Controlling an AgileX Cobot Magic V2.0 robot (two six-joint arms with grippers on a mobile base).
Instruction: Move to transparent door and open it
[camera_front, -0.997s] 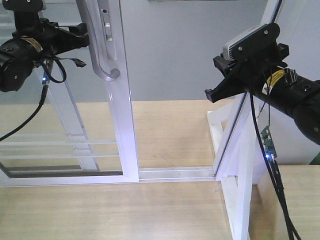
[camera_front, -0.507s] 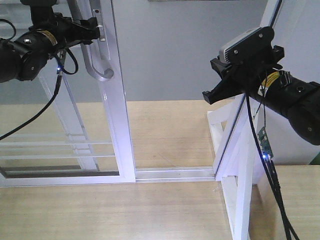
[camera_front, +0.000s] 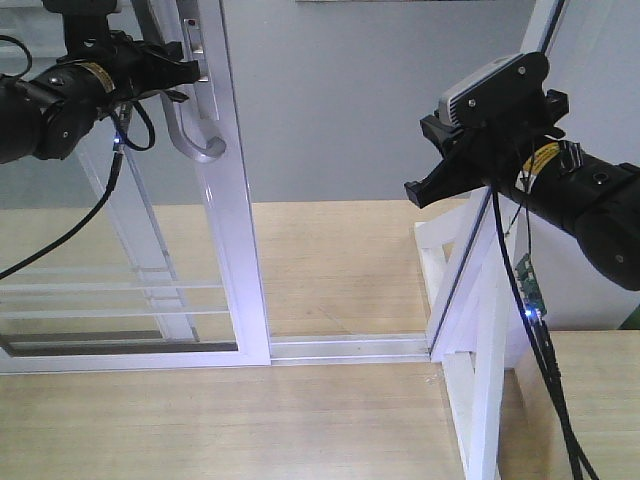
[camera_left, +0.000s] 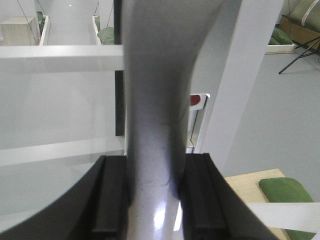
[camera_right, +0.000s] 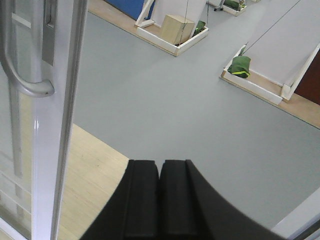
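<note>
The left gripper (camera_front: 188, 72) is clamping the curved grey handle (camera_front: 196, 148) of the transparent door (camera_front: 238, 262), which is standing at the left of the floor track (camera_front: 350, 348). The right gripper (camera_right: 160, 200) is hanging apart, jaws pressed together, empty.

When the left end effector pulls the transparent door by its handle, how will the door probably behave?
Probably stiff: the grey handle looks like solid metal in the left end effector. The transparent door likely slides along its floor track rather than tipping. Its glossy handle may be slippery.
</note>
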